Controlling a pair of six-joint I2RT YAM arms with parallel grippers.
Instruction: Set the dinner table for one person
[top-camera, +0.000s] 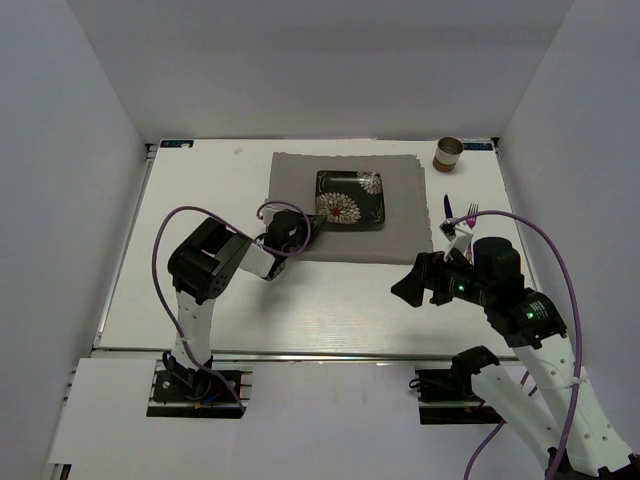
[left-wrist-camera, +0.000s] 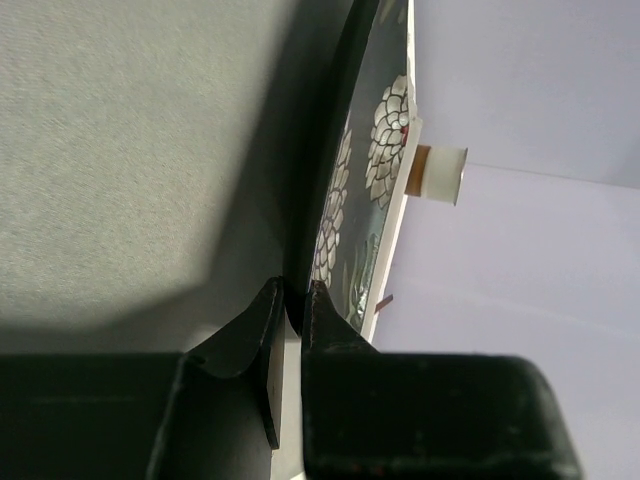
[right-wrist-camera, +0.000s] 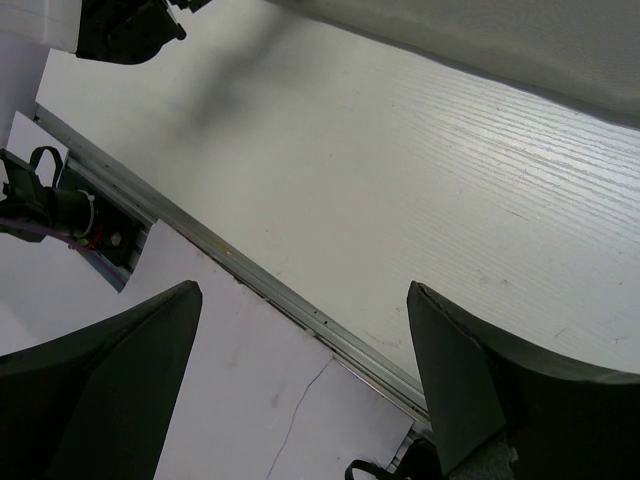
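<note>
At the left of the overhead view we see the left gripper (top-camera: 303, 222) reaching across the table (top-camera: 217, 319) to the near left corner of a black flowered plate (top-camera: 349, 198); from up there we cannot make out how its jaws stand; the left wrist view settles it, for there the two fingers (left-wrist-camera: 262, 312) are pressed almost together with the plate's dark rim running down between them, so the gripper is clamped on the plate; that same close view shows the grey placemat (left-wrist-camera: 120, 150) filling its left half.

In the middle, the overhead view gives what the wrist cameras cannot: the plate lies on the placemat, which sits toward the far side of the big white table; the table fills the floor of the white-walled booth, with a metal rail (top-camera: 300, 350) along its near edge.

Further right, a cup (top-camera: 448, 153) stands at the far right corner, off the placemat; a fork (top-camera: 471, 211) lies just right of the placemat beside another small piece of cutlery we cannot name.

At the right, the right gripper (top-camera: 408, 280) hangs over bare tabletop, well apart from the plate; its wrist view shows the jaws spread wide with nothing between them, only the white surface and the rail below.
</note>
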